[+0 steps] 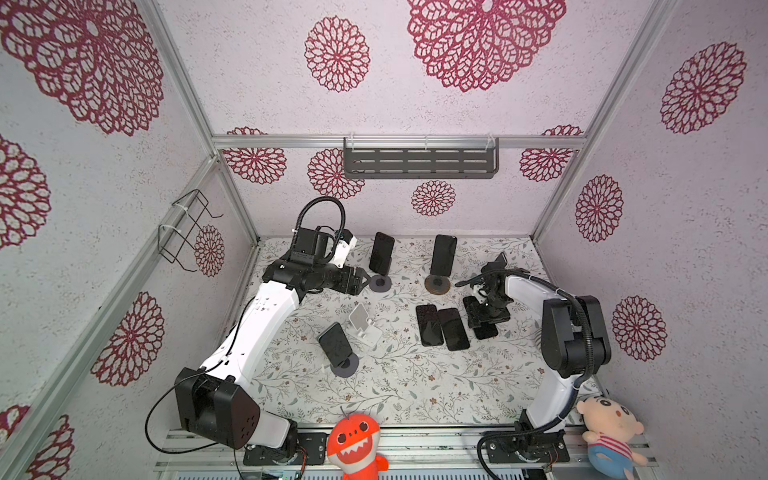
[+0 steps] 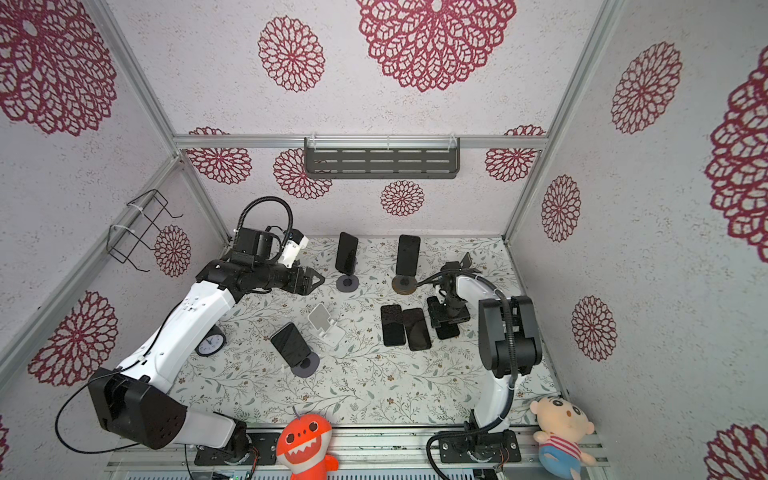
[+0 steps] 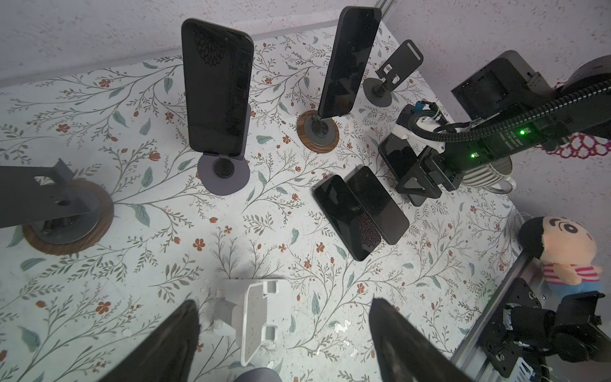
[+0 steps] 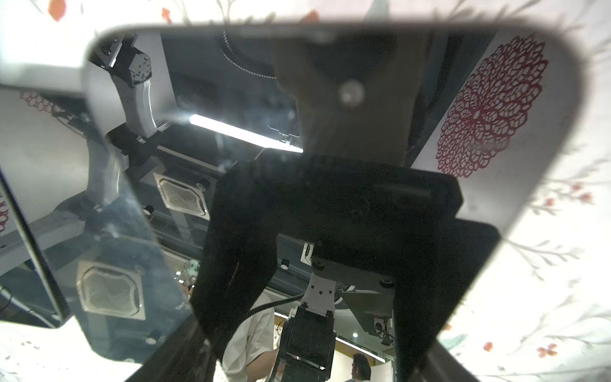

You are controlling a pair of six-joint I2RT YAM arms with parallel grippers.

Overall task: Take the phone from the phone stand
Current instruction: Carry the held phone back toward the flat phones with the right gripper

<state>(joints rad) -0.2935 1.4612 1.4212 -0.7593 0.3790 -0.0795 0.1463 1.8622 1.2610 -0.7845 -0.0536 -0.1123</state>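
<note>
Left pincer [image 1: 366, 279] gapes wide, empty, just beside the phone [image 1: 381, 253] upright on its stand [image 1: 380, 284] at the table's [image 1: 415, 386] rear. Looks like the approach; next, straddle its edges, pinch, lift straight out.

we find the near half of the table [image 1: 415, 386] bare from left to right, free for a gripper to pass. mid-table is crowded: the near phone [image 1: 334, 344] on its round stand and the white stand [image 1: 363, 324] sit just beside each other left of middle, and the flat phones [image 1: 428, 325] lie touching right of middle. at the far edge the far left phone [image 1: 381, 253] and far right phone [image 1: 443, 254] stand apart, with an open lane between them. the left gripper [image 1: 365, 279], jaws apart, hangs just left of the far left phone. the right gripper [image 1: 488, 318] grips a third flat phone [image 1: 487, 332], with the black stand [image 1: 500, 261] behind it.
</note>
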